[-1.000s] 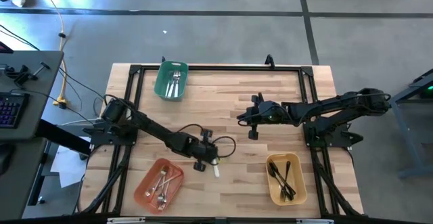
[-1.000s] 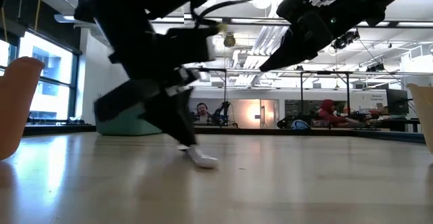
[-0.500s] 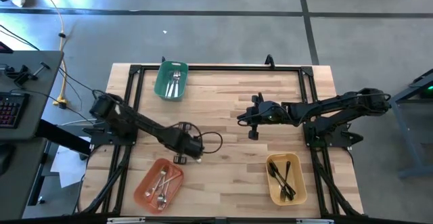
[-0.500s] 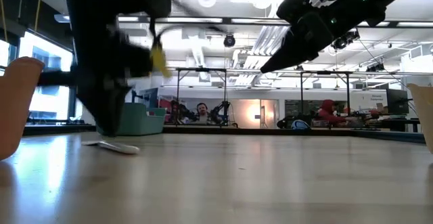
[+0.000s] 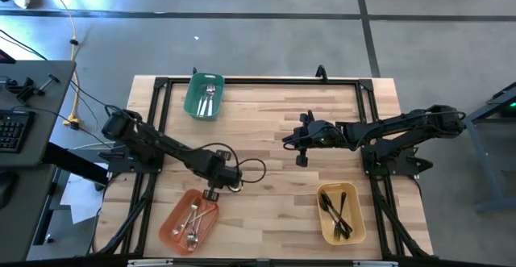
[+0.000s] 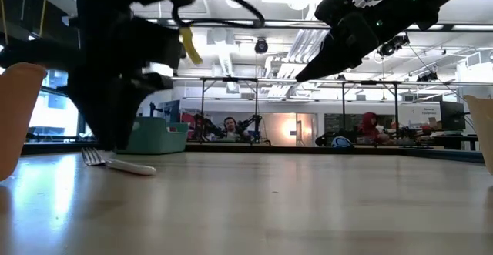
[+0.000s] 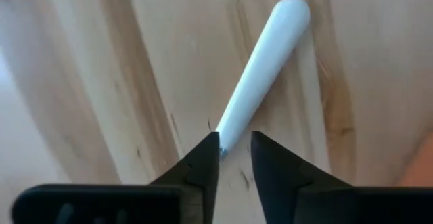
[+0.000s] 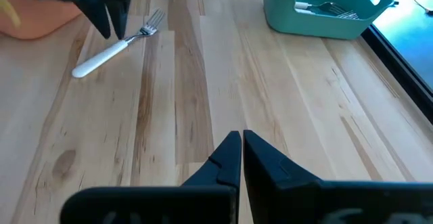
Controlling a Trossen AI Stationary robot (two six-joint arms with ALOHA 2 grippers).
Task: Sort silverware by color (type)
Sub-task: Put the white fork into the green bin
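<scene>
Left wrist view: the white-handled metal fork [image 7: 260, 68] is seen lying flat on the pale wooden table [image 7: 122, 61], with the left gripper [image 7: 235, 147] set over its handle, fingers parted a little and straddling it, not clamped. In the high view the fork is hidden under this gripper, just beside the orange rectangular plastic bin [image 5: 171, 219]. The fork is judged light, stiff and smooth, likely to slip or pivot; the mid-handle is the best place to pinch.

The right gripper [image 8: 242, 149] is held closed and empty, over the table's right half.

One loose fork is counted on the table. Three bins are counted: orange, green [image 5: 195, 104] and yellow [image 5: 325, 217], each holding several pieces; exact counts cannot be told.
</scene>
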